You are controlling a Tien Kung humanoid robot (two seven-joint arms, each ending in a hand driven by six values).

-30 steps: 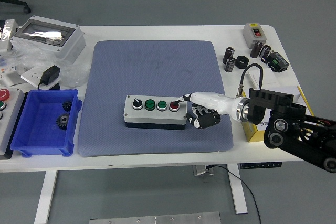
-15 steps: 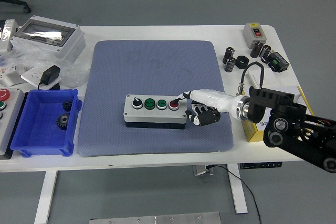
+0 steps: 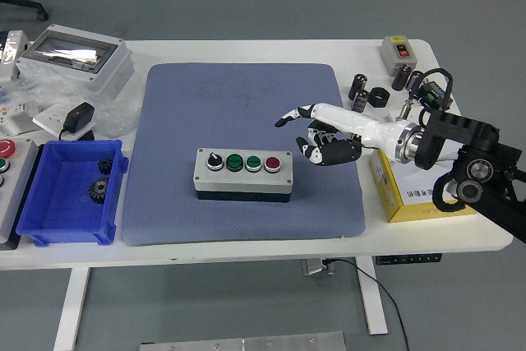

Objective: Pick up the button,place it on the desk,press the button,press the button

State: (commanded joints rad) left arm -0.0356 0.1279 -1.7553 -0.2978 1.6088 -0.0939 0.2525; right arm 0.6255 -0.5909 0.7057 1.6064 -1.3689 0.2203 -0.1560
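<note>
A grey button box [image 3: 243,173] lies on the blue-grey mat [image 3: 238,104], near its front. It carries a black knob, two green buttons and a red button [image 3: 272,163] at its right end. My right hand [image 3: 316,133] hovers above the mat, up and to the right of the box, clear of it. Its index finger [image 3: 289,116] points left while the other fingers are curled under. It holds nothing. My left arm is out of the picture.
A blue bin [image 3: 70,195] with black gears sits at the front left. A grey enclosure [image 3: 76,57] and a black adapter [image 3: 80,115] lie at the back left. Black cylinders [image 3: 360,92] and a small switch box [image 3: 399,50] stand back right. A yellow box [image 3: 407,195] is under my right wrist.
My right hand has lifted off the red button and drawn back to the upper right, away from the box. The box has not moved.
</note>
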